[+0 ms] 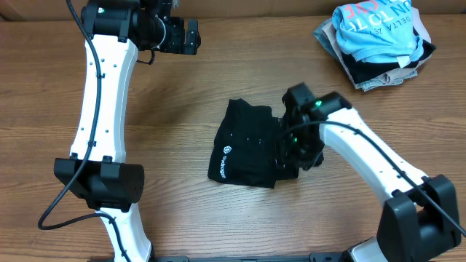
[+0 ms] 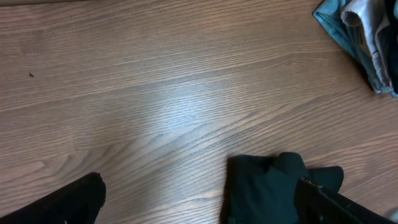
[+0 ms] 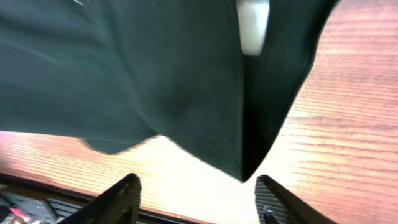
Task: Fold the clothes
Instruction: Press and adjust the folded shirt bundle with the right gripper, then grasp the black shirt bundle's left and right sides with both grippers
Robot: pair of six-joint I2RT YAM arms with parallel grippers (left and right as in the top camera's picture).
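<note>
A black garment (image 1: pixel 247 145) lies folded into a small rectangle at the middle of the table, a small white logo on its front left. It also shows in the left wrist view (image 2: pixel 264 190) and fills the top of the right wrist view (image 3: pixel 161 74). My right gripper (image 1: pixel 295 149) is open at the garment's right edge, its fingers (image 3: pixel 198 200) apart just off the cloth's corner, holding nothing. My left gripper (image 1: pixel 191 36) is raised at the back left, open and empty, its fingers (image 2: pixel 205 205) wide apart above bare wood.
A pile of folded clothes (image 1: pixel 378 40), a light blue shirt with pink lettering on top, sits at the back right corner; its edge shows in the left wrist view (image 2: pixel 367 37). The wooden table (image 1: pixel 182 102) surrounds the garment. The table's front edge lies near the right gripper.
</note>
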